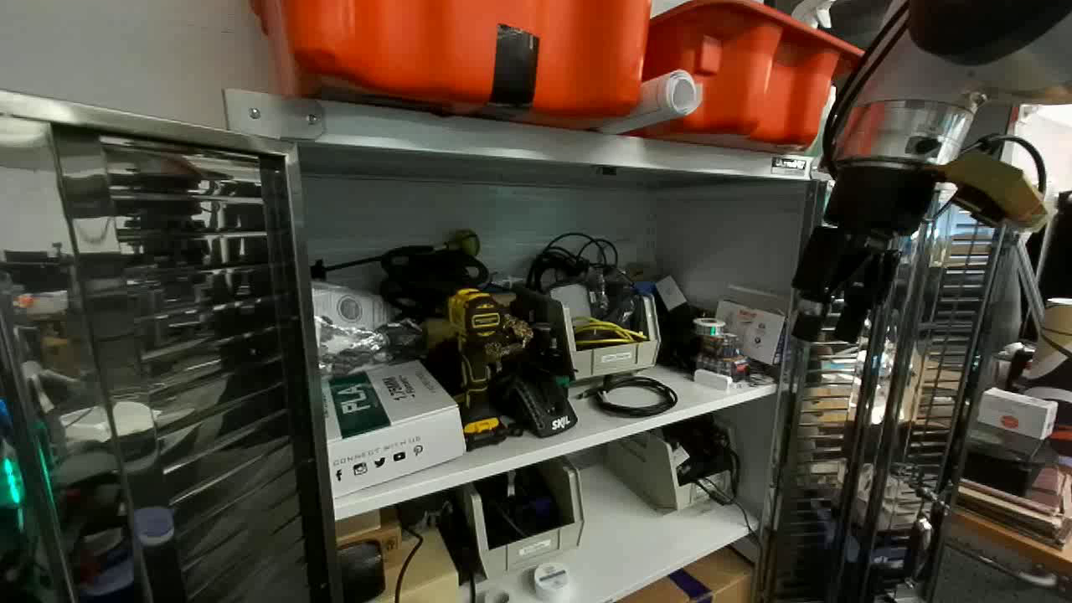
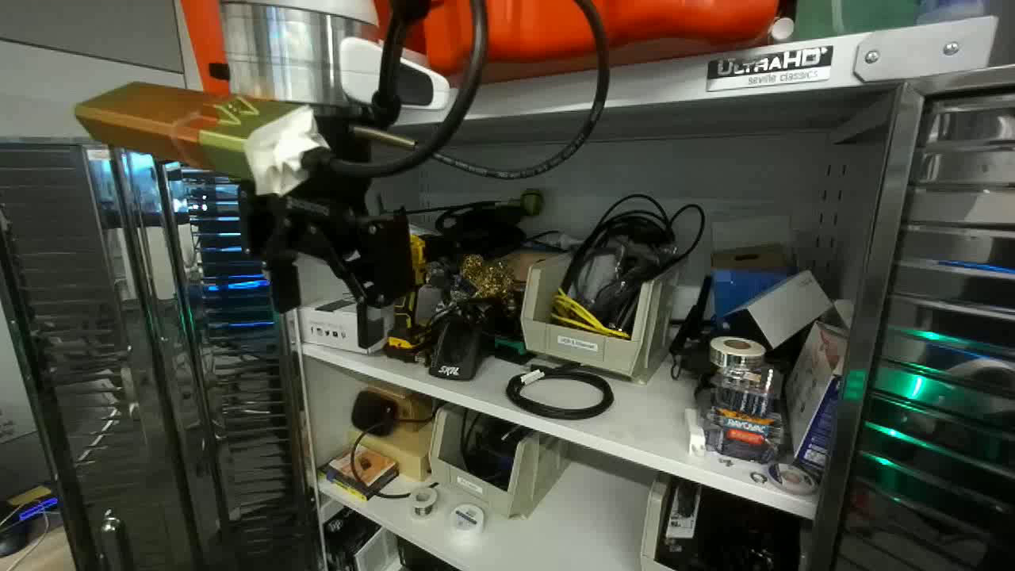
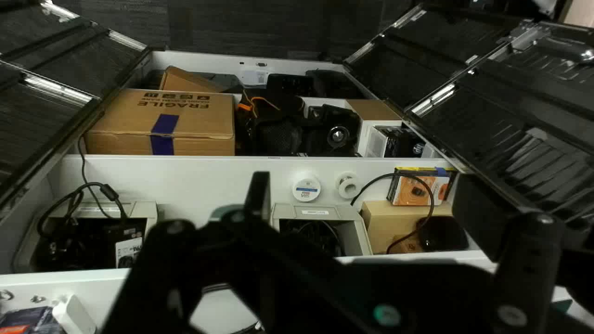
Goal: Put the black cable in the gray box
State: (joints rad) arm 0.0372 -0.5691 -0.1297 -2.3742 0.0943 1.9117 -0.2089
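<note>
Largely lost behind the black two-finger gripper in the wrist view: the white bench, in fact a shelf of the shiny-doored cabinet. Among the gripper's linkages, just dark arcs to go by, possibly part of the thin black cable. Clear in both exterior views, though: wound in a flat ring, lying on the bench just in front of the light-gray plastic box with a white label, outside it. Held in that box, black cables looping above the rim, a bright yellow cable near the front, and something in clear plastic, hard to identify.

Gripper released, fingers well apart, hanging in front of the cabinet. Partly covered by one finger in an exterior view: a white printed cardboard carton.

Lower down, a second light-gray plastic box, with dark cables in shadow, too tangled to tell apart. Off to one side, a third light-gray plastic box, cut off by the bottom edge in an exterior view; in the wrist view, can make out a black cord looping over its rim and a dark item with a white label inside. On the level below, a closed brown cardboard box with blue tape, printed FRAGILE. Cut off at the top in both exterior views: orange plastic tubs on the cabinet, insides out of sight.
</note>
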